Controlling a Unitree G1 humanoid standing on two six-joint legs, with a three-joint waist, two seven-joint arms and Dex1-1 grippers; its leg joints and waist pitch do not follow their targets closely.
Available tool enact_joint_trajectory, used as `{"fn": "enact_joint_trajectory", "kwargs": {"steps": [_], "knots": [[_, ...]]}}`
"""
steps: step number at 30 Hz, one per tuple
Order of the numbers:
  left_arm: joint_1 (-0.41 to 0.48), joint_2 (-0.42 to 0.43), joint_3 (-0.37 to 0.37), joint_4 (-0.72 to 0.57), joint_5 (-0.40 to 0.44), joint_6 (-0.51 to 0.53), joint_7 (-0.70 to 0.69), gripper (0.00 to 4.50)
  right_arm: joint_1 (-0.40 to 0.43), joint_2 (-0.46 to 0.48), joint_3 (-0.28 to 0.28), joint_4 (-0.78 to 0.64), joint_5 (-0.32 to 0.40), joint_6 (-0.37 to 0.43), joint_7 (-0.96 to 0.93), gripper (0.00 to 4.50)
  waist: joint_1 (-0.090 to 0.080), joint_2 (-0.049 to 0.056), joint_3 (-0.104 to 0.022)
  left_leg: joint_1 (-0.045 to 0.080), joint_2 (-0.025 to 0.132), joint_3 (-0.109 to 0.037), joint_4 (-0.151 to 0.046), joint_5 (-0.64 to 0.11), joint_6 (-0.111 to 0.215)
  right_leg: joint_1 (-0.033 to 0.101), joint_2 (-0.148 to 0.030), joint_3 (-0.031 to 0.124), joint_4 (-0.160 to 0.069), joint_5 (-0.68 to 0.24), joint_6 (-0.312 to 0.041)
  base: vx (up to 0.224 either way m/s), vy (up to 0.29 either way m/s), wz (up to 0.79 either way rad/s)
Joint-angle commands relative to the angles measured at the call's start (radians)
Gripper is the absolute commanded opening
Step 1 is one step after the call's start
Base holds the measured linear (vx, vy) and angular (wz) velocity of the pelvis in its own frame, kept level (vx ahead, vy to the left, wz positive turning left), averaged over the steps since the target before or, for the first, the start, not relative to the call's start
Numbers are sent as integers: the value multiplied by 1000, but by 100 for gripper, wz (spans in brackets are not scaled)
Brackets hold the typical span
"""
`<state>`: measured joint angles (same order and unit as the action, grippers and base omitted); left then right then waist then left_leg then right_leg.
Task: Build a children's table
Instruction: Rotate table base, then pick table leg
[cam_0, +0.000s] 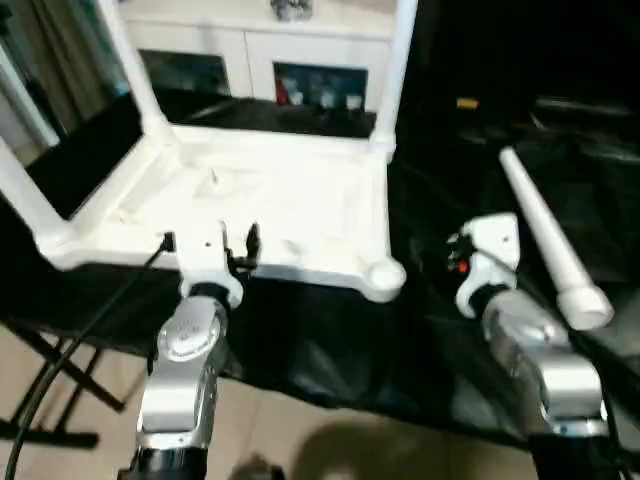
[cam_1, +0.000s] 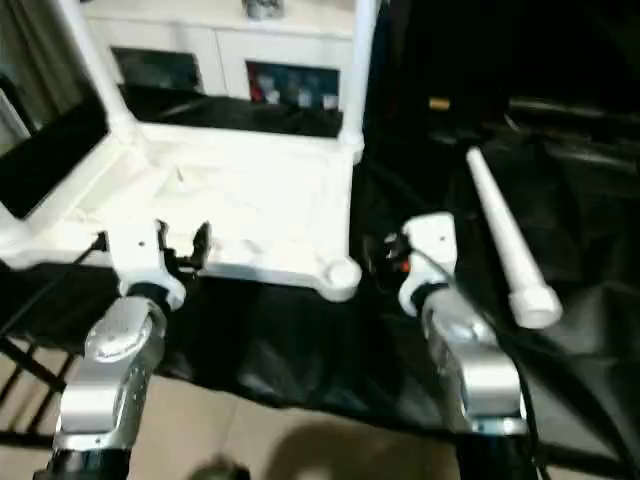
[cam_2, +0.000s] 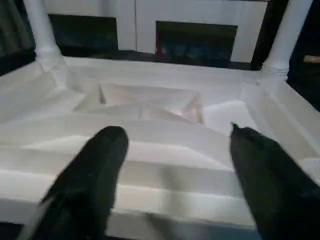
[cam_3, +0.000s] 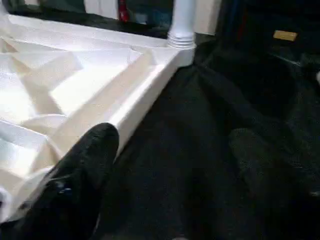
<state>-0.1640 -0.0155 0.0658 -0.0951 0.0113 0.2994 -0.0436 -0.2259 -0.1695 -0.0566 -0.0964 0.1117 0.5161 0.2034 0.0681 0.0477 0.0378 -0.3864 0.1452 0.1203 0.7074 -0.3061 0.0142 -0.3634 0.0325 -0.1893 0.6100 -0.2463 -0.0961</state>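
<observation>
One tabletop (cam_0: 280, 215), three fitted legs (cam_0: 395, 70), one loose leg (cam_0: 550, 245).

The scene is viewed from head height by both eye views, angled forward and down over the forearms; nearly the same area is shared. The upturned table top (cam_0: 270, 215) is seen close up along the left fingers (cam_2: 95, 175), and its edge along the right fingers (cam_3: 85, 170).

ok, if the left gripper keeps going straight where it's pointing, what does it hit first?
Likely the near edge of the upside-down table top: the left gripper has open fingers straddling that rim, ribbed underside beyond. How close it is remains unclear.
</observation>
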Motion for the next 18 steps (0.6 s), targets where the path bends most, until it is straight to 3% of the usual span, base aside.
{"fn": "enact_joint_trajectory", "kwargs": {"steps": [1, 2, 3, 4, 5, 6, 7, 8, 9, 10, 11, 12, 13, 14, 15, 16, 18], "knots": [[-7, 8, 6, -2, -3, 8, 9, 395, -17, -2, -10, 9, 3, 13, -11, 432, -24, 22, -99, 139, 400, -234, -161, 465, 360, -122, -141, 82, 177, -279, 153, -16, -238, -2], [-12, 11, 8, -3, -2, 10, 11, 410, -32, -4, -16, 23, 4, 24, -16, 440, -30, 21, -100, 141, 308, -203, -105, 749, 408, -187, -162, 143, 234, -183, 98, -16, -238, -2], [-13, 11, 8, -4, -1, 10, 11, 418, -36, -5, -18, 27, 4, 27, -17, 443, -30, 21, -100, 141, 308, -203, -105, 749, 408, -187, -162, 143, 234, -183, 98, -33, -235, -10], [-18, 12, 12, -8, 0, 17, 14, 418, -56, -11, -24, 45, 3, 40, -23, 447, -17, 19, -71, 36, 131, -83, -120, 728, 451, -117, -111, 152, 141, 15, 22, -74, -245, -8], [-20, 18, 8, -10, 5, 23, 13, 418, -78, -21, -28, 64, -3, 51, -27, 449, -20, -28, -78, 17, 36, -29, -102, 429, 426, -58, -106, 161, 40, 130, -73, -74, -245, -8], [-20, 22, 5, -10, 8, 25, 10, 418, -89, -27, -29, 74, -7, 54, -28, 449, -16, -74, -90, -23, -46, -6, -31, 310, 403, -21, -129, 177, -22, 165, -186, -72, -260, -11], [-22, 36, -7, -9, 21, 33, 4, 434, -123, -38, -39, 105, -8, 71, -32, 450, 29, -79, -71, -56, -75, 25, 91, 12, 241, 12, -232, 211, -88, 120, -249, -79, -278, -1], [-23, 38, -10, -9, 22, 35, 3, 434, -132, -42, -39, 112, -11, 82, -33, 450, 35, -80, -61, -40, -60, 12, 53, -8, 53, 7, -241, 208, -80, 28, -76, -79, -278, -1], [-23, 40, -12, -9, 24, 37, 1, 434, -140, -47, -39, 120, -13, 94, -35, 450, 35, -80, -61, -40, -60, 12, 53, -8, 53, 7, -241, 208, -80, 28, -76, -96, -261, 0], [-23, 45, -17, -9, 22, 39, -6, 434, -163, -60, -34, 142, -32, 126, -48, 450, 28, -61, -45, -27, -14, -21, -35, 8, -7, 30, -272, 219, -96, -202, 132, -107, -185, -14], [-20, 63, -37, -16, 16, 36, -45, 434, -216, -72, -58, 198, -26, 138, -62, 450, 19, -47, -43, -19, 11, -35, -91, 7, 7, 27, -239, 195, -99, -359, 183, -107, -185, -14], [-17, 73, -49, -23, 6, 36, -73, 434, -256, -89, -61, 244, -36, 155, -71, 450, 13, -39, -47, -24, 13, -43, -112, -3, 11, 29, -213, 172, -93, -412, 194, -140, -141, -20], [-17, 76, -53, -25, 3, 37, -83, 434, -269, -95, -61, 259, -39, 161, -73, 450, 11, -27, -49, -19, 13, -41, -119, -28, 12, 23, -197, 157, -102, -458, 207, -129, -138, -6], [-18, 81, -61, -37, -11, 48, -108, 434, -322, -106, -84, 328, -22, 151, -72, 450, 7, -10, -50, 26, 33, -27, -131, -91, 7, -3, -182, 132, -131, -471, 145, -129, -138, -6], [-20, 83, -62, -39, -12, 50, -112, 434, -336, -111, -86, 351, -17, 141, -63, 450, 2, -5, -45, 30, 42, -26, -140, -114, 7, 2, -180, 125, -136, -451, 111, -85, -106, 12], [-25, 88, -66, -43, -15, 57, -120, 434, -368, -123, -90, 401, -8, 119, -45, 450, -1, -2, -39, 38, 64, -22, -153, -179, 11, 7, -176, 111, -143, -432, 73, -86, -73, 9], [-32, 102, -81, -51, -18, 59, -141, 434, -417, -144, -83, 491, -18, 102, -38, 450, -15, -1, -32, 53, 67, -9, -152, -259, 2, 10, -177, 85, -162, -484, 78, -85, -60, 8]]}}
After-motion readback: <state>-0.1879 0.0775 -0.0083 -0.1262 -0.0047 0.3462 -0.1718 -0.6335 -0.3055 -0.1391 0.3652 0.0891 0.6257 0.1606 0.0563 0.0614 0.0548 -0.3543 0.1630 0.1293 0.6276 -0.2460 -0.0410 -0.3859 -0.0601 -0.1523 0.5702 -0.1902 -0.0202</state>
